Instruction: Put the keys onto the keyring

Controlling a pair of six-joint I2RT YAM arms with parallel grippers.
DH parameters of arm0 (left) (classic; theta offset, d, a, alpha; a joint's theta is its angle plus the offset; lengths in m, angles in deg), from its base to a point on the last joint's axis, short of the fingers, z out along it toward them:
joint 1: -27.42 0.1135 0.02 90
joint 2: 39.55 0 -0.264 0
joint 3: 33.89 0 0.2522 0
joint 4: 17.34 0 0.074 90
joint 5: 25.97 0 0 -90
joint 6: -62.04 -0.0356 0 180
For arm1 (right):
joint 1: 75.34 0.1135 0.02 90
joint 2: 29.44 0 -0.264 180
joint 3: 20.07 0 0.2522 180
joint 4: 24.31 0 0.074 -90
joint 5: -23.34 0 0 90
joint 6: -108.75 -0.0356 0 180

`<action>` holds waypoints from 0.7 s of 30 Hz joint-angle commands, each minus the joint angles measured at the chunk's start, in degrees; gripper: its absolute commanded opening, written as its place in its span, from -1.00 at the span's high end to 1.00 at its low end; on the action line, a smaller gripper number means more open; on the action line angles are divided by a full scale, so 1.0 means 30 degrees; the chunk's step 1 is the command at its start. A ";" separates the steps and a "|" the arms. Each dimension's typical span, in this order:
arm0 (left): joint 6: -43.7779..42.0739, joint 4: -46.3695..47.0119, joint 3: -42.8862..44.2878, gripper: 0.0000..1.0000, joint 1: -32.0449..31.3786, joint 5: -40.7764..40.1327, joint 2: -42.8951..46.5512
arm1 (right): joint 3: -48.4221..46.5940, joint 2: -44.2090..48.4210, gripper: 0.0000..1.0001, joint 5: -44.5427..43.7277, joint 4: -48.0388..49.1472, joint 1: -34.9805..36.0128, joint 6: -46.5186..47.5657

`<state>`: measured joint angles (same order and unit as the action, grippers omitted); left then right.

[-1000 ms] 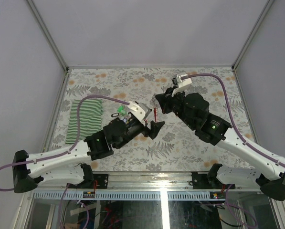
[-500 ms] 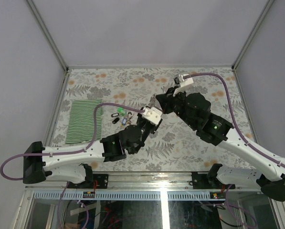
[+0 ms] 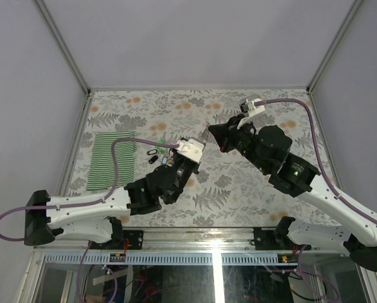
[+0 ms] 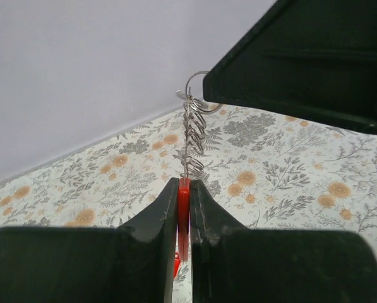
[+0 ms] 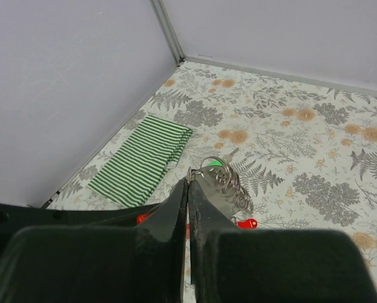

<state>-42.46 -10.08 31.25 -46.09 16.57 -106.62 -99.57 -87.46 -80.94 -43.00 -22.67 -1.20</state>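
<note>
Pinching red tag (image 4: 184,214) in left claw (image 4: 184,184); right claw (image 5: 188,184) clamps keyring (image 5: 229,183).

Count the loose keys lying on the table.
4 visible, clustered between the striped cloth and the left arm: green-tagged key farthest, black-tagged key, another black one nearer, bluish one beside it. Others may hide under the arm.

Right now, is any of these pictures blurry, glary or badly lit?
Top view: soft, even light, no glare; the keys are mere specks. Left wrist view: the left claw, pinching a red tag, is a near-black mass, while the keyring is crisp. Right wrist view: the right claw is likewise dark, the striped cloth sharp.
</note>
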 commanded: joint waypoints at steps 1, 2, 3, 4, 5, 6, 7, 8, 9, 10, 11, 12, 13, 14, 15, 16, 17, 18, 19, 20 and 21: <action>0.0019 0.0269 -0.0358 0.92 -0.0070 0.0765 0.1496 | -0.0608 0.1000 1.00 0.0960 0.0200 0.0126 0.0379; 0.0028 0.0035 -0.0414 0.92 -0.0100 0.1089 0.1709 | -0.0657 0.1062 1.00 0.1071 0.0031 0.0120 0.0478; 0.0011 -0.0280 -0.0457 0.94 -0.0104 0.1488 0.2003 | -0.0730 0.1147 1.00 0.1158 -0.0130 0.0123 0.0530; 0.0016 -0.0521 -0.0466 0.95 -0.0086 0.1809 0.2237 | -0.0749 0.1234 1.00 0.1224 -0.0263 0.0116 0.0526; 0.0028 -0.0665 -0.0508 0.96 -0.0098 0.2014 0.2479 | -0.0759 0.1322 1.00 0.1301 -0.0371 0.0112 0.0518; 0.0051 -0.0763 -0.0476 0.97 -0.0078 0.2098 0.2721 | -0.0804 0.1384 1.00 0.1379 -0.0495 0.0115 0.0524; 0.0050 -0.0867 -0.0461 0.98 -0.0093 0.2116 0.2836 | -0.0883 0.1429 1.00 0.1453 -0.0646 0.0119 0.0554; 0.0006 -0.1030 -0.0394 0.99 -0.0081 0.2228 0.2924 | -0.0988 0.1445 1.00 0.1546 -0.0811 0.0109 0.0554; -0.0039 -0.1274 -0.0301 1.00 -0.0094 0.2403 0.3008 | -0.1162 0.1440 1.00 0.1649 -0.1070 0.0126 0.0602; -0.0104 -0.1654 -0.0123 1.00 -0.0085 0.2645 0.3048 | -0.1378 0.1399 1.00 0.1768 -0.1337 0.0138 0.0648; -0.0178 -0.1956 -0.0018 1.00 -0.0091 0.2924 0.3111 | -0.1617 0.1342 1.00 0.1922 -0.1656 0.0122 0.0702; -0.0249 -0.2229 0.0105 1.00 -0.0077 0.3230 0.3160 | -0.1863 0.1281 1.00 0.2088 -0.1985 0.0113 0.0778; -0.0339 -0.2457 0.0219 1.00 -0.0086 0.3513 0.3210 | -0.2128 0.1225 1.00 0.2211 -0.2344 0.0126 0.0802; -0.0401 -0.2661 0.0336 1.00 -0.0076 0.3761 0.3245 | -0.2378 0.1149 1.00 0.2300 -0.2719 0.0113 0.0871; -0.0471 -0.2877 0.0409 1.00 -0.0090 0.4117 0.3290 | -0.2709 0.1059 1.00 0.2381 -0.3136 0.0119 0.0964; -0.0597 -0.3054 0.0503 1.00 -0.0080 0.4260 0.3299 | -0.3040 0.0934 1.00 0.2471 -0.3646 0.0112 0.1085; -0.0726 -0.3160 0.0540 1.00 -0.0094 0.4418 0.3322 | -0.3433 0.0790 1.00 0.2545 -0.4130 0.0133 0.1203; -0.0851 -0.3276 0.0585 1.00 -0.0125 0.4449 0.3354 | -0.3811 0.0618 1.00 0.2598 -0.4707 0.0136 0.1335; -0.0927 -0.3408 0.0612 1.00 -0.0081 0.4530 0.3384 | -0.4229 0.0429 1.00 0.2634 -0.5520 0.0140 0.1480; -0.1101 -0.3527 0.0601 1.00 -0.0088 0.4701 0.3402 | -0.4603 0.0266 1.00 0.2639 -0.6079 0.0119 0.1652; -0.1273 -0.3736 0.0655 1.00 -0.0080 0.4975 0.3463 | -0.5086 0.0091 1.00 0.2625 -0.6603 0.0127 0.1779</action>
<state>-43.75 -18.98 31.03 -46.16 29.66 -97.46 -108.00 -85.69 -73.44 -57.25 -22.45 1.27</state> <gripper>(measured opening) 0.088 0.010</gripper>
